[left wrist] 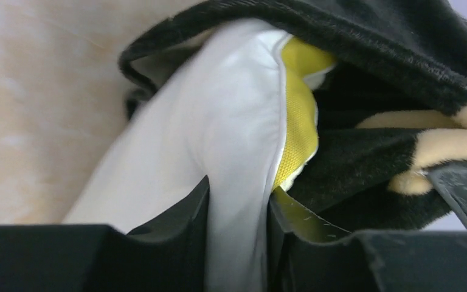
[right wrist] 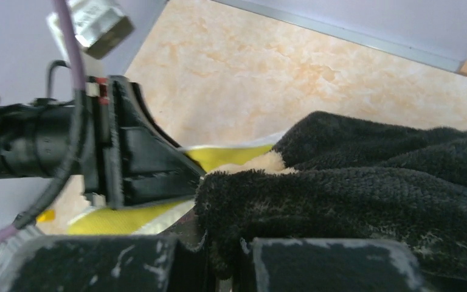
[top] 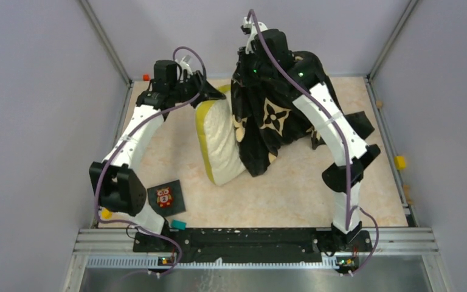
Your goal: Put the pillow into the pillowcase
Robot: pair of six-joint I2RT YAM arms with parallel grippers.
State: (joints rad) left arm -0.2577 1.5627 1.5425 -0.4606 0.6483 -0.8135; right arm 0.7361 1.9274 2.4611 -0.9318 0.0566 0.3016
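The white pillow (top: 222,143) with its yellow band stands on edge at the middle of the table, its far right part inside the black flower-printed pillowcase (top: 267,121). My left gripper (top: 204,85) is partly open around the pillow's far top corner; in the left wrist view it (left wrist: 238,210) straddles white pillow fabric (left wrist: 219,121) beside the yellow band, with the pillowcase (left wrist: 371,42) draped over it. My right gripper (top: 246,64) is raised and shut on the pillowcase's edge; in the right wrist view it (right wrist: 228,246) clamps the black plush (right wrist: 352,194).
A small dark owl card (top: 165,197) lies at the near left by the left arm's base. Grey walls and metal rails enclose the table. A yellow block (top: 399,162) sits on the right rail. The left gripper's black body (right wrist: 134,161) shows close in the right wrist view.
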